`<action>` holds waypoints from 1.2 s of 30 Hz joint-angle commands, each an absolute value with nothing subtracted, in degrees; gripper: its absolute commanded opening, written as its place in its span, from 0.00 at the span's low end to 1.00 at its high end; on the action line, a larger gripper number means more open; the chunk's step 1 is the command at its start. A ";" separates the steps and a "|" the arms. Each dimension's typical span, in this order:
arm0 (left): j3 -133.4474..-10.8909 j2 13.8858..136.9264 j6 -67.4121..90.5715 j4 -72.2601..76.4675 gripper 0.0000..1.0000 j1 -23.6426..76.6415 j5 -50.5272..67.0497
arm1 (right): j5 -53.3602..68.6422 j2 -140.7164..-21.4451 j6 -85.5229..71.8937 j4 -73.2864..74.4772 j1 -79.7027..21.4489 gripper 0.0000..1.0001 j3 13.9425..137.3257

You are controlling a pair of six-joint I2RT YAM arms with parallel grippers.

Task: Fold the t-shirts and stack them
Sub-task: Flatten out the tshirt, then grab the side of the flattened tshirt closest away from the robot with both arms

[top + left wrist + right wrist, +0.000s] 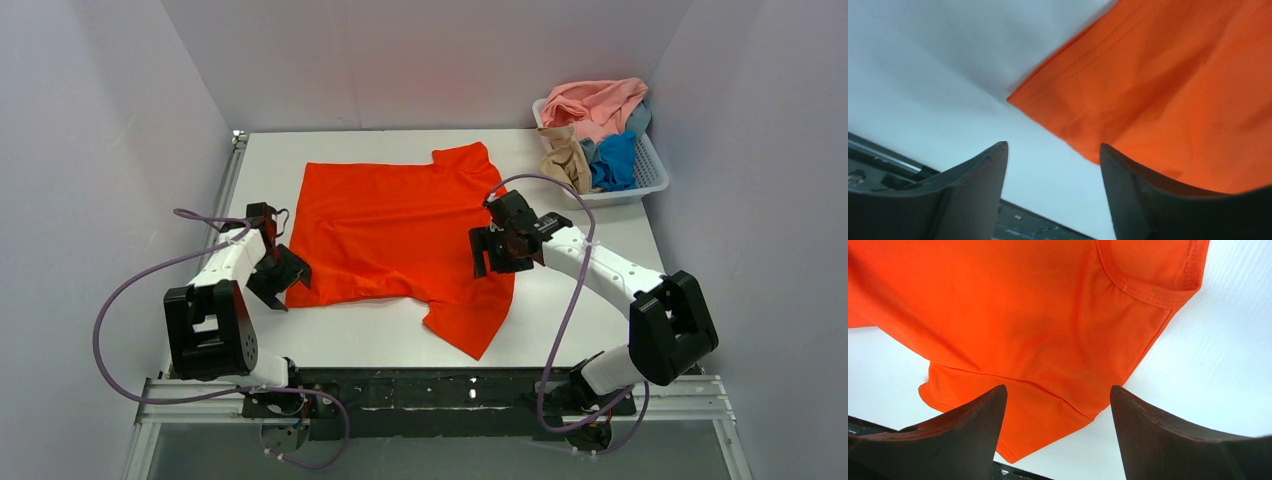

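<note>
A bright orange-red t-shirt (395,225) lies spread flat on the white table (600,225), collar towards the right and one sleeve pointing at the near edge. My left gripper (283,288) hangs open at the shirt's near left corner. In the left wrist view its fingers (1054,145) hold nothing, and the shirt's corner (1173,90) lies just beyond the right finger. My right gripper (497,262) hovers open over the shirt's right side. In the right wrist view the gripper (1058,386) is empty above the near sleeve (1013,425), with the collar (1148,290) further off.
A white slatted basket (655,172) stands at the back right corner with crumpled salmon pink (595,105), tan (565,158) and blue (615,160) shirts in it. White walls close in three sides. A black rail (430,385) runs along the near edge.
</note>
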State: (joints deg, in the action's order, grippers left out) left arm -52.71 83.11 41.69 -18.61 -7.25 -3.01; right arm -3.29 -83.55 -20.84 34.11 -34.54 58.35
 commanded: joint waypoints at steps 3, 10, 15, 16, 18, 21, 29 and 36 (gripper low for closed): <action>-50.69 86.56 46.35 -16.17 0.57 -9.38 -4.86 | -3.56 -79.73 -21.67 31.52 -34.80 0.83 57.33; -47.14 87.58 47.95 -14.44 0.48 -10.35 -5.55 | -4.40 -79.05 -21.29 32.46 -34.89 0.83 56.58; -47.96 88.76 46.96 -17.42 0.49 -10.59 -6.57 | -4.45 -79.15 -21.32 32.96 -34.89 0.83 56.19; -48.12 89.00 46.82 -17.71 0.49 -10.60 -7.04 | -4.41 -79.11 -21.36 33.03 -34.89 0.83 56.14; -48.16 89.66 46.64 -17.19 0.49 -10.63 -7.23 | -4.26 -78.74 -21.48 32.98 -34.89 0.83 55.94; -48.27 91.52 47.42 -16.31 0.48 -10.64 -5.71 | -4.43 -77.92 -21.50 32.83 -34.89 0.83 55.37; -51.53 95.07 47.81 -17.82 0.00 -10.68 -6.00 | -3.86 -74.87 -19.12 34.28 -39.07 0.80 54.70; -54.09 94.39 46.24 -21.57 0.00 -10.72 -8.19 | -1.79 -79.86 -17.73 39.04 -54.81 0.73 57.46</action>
State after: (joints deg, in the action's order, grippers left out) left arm -53.01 93.25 47.16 -13.69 -10.39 -4.19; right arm -3.81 -77.03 -18.72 35.05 -48.10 55.29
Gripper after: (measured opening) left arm 0.024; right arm 0.756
